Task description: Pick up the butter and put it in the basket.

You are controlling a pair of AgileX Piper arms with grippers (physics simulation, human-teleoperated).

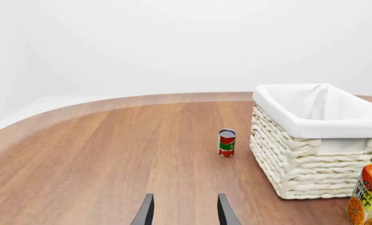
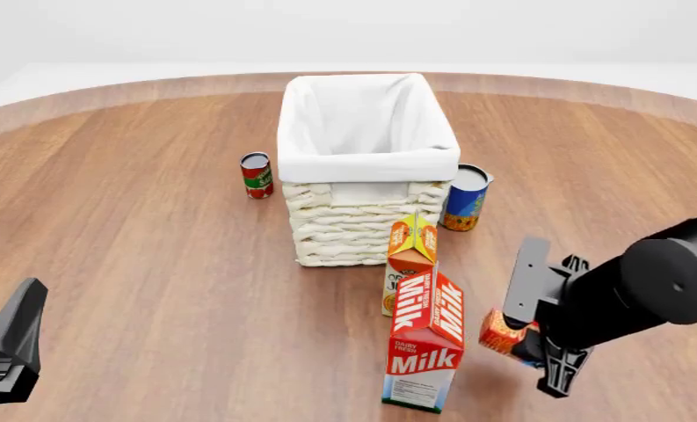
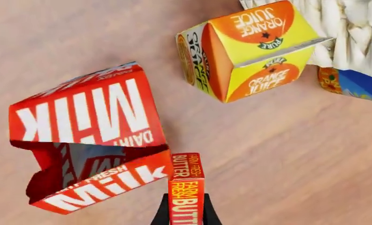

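The butter (image 3: 186, 192), a small red and orange box with white lettering, stands on edge between the dark fingers (image 3: 163, 214) of my right gripper (image 3: 186, 213), which is shut on it. In the front view the butter (image 2: 504, 334) sits at the right gripper (image 2: 522, 341), just right of the milk carton. The cream wicker basket (image 2: 366, 169) with its white liner stands at the table's middle, beyond the cartons. It also shows in the left wrist view (image 1: 283, 110). My left gripper (image 1: 186, 213) is open and empty at the near left (image 2: 3, 352).
A tall red milk carton (image 2: 424, 352) and an orange juice carton (image 2: 410, 259) stand between the right gripper and the basket. A red tomato can (image 2: 256, 174) stands left of the basket, a blue can (image 2: 466, 198) at its right. The brown table (image 2: 126, 229) curves away at the back.
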